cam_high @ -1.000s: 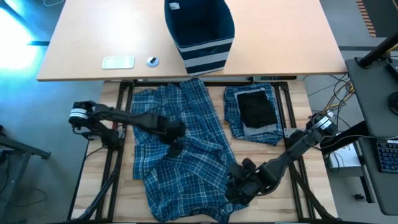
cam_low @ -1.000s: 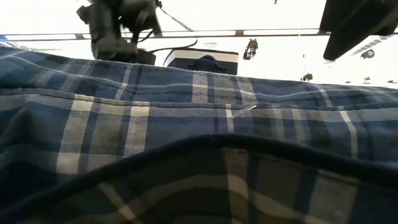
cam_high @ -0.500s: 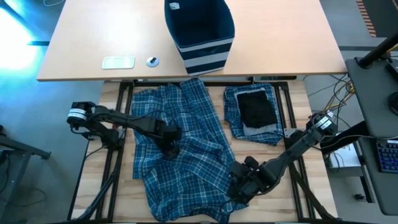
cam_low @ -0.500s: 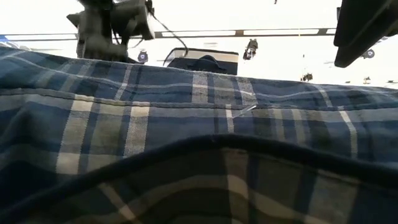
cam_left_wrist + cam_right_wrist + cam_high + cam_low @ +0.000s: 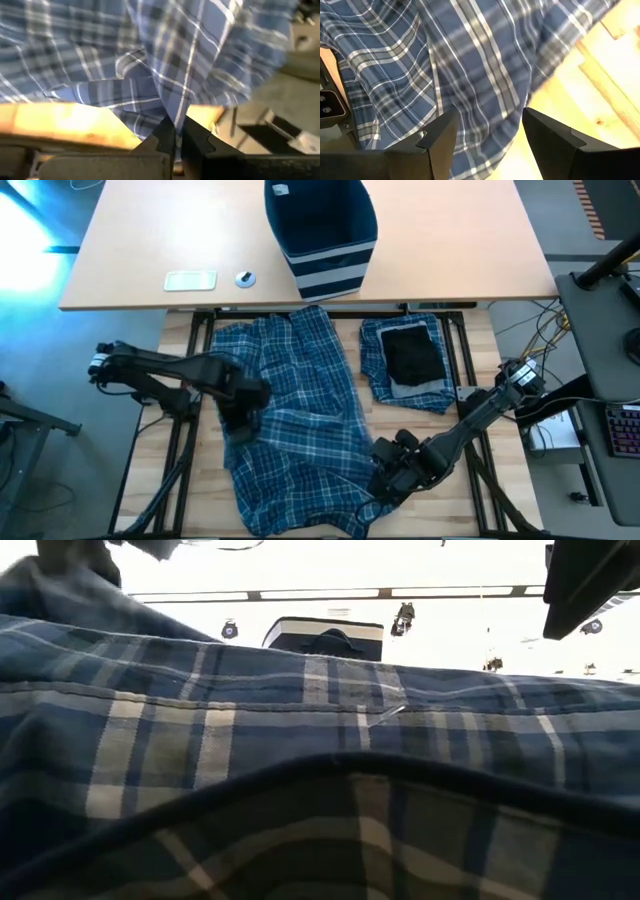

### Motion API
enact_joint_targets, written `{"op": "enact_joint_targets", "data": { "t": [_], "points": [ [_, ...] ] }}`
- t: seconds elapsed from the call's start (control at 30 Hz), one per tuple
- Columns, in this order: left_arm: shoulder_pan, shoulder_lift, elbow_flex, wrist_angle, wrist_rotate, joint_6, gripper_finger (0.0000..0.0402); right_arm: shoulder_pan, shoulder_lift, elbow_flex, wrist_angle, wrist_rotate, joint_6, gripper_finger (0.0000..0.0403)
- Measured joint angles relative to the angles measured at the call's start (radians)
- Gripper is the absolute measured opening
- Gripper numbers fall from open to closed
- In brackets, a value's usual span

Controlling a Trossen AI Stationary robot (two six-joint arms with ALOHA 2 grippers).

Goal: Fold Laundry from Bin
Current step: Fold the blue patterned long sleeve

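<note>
Since the earlier frames the left gripper (image 5: 238, 405) has slid outward from the middle of the plaid garment (image 5: 300, 430) to its left edge and closed; the wrist view shows the fingers (image 5: 165, 135) pinched tight on a fold of plaid cloth that rises straight up from them, with bare wooden table (image 5: 65, 120) just beside. Right gripper (image 5: 395, 470) has barely shifted: it sits at the garment's near right edge, jaws standing apart, cloth lying between and ahead of the fingers (image 5: 440, 132) but not clamped that I can see. Garment lies spread on the table with its long axis running from the far side, by the bin (image 5: 320, 235), toward the near edge; most of it lies to the right of the left gripper and to the left of the right one, so the two tools bracket it. Folded stack (image 5: 410, 360) with a black piece on top sits well beyond the right gripper, clear of the work. Judgement: left arm has the only grip, so any lift or drag starts from that left edge; the right would need to close first to share the load.
</note>
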Motion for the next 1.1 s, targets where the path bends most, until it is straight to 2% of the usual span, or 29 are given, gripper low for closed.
{"op": "enact_joint_targets", "data": {
  "t": [0.17, 0.33, 0.5, 0.67, 0.77, 0.9, 1.1],
  "points": [
    [-0.051, -0.059, 0.036, -0.006, 0.102, -0.048, 0.0, 0.0, 0.0, 0.003, 0.006, 0.0, 0.0, 0.0219],
    [-0.098, -0.074, 0.003, 0.104, 0.136, -0.114, 0.0, -0.045, 0.0, 0.0, 0.029, 0.041, -0.001, 0.0219],
    [-0.196, -0.038, -0.097, 0.3, 0.224, -0.203, 0.0, -0.186, -0.002, -0.002, 0.029, 0.044, -0.034, 0.0219],
    [-0.301, 0.0, -0.211, 0.408, 0.206, -0.316, 0.001, -0.358, 0.003, -0.032, 0.052, -0.011, -0.156, 0.021],
    [-0.336, -0.002, -0.244, 0.426, 0.206, -0.345, 0.004, -0.444, 0.013, -0.086, 0.152, -0.082, -0.211, 0.0185],
    [-0.335, -0.062, -0.247, 0.418, 0.2, -0.351, 0.0103, -0.509, 0.024, -0.181, 0.318, -0.177, -0.226, 0.013],
    [-0.217, -0.209, -0.22, 0.422, -0.032, -0.298, 0.0187, -0.531, 0.05, -0.318, 0.491, -0.259, -0.169, 0.0025]
  ]
}}
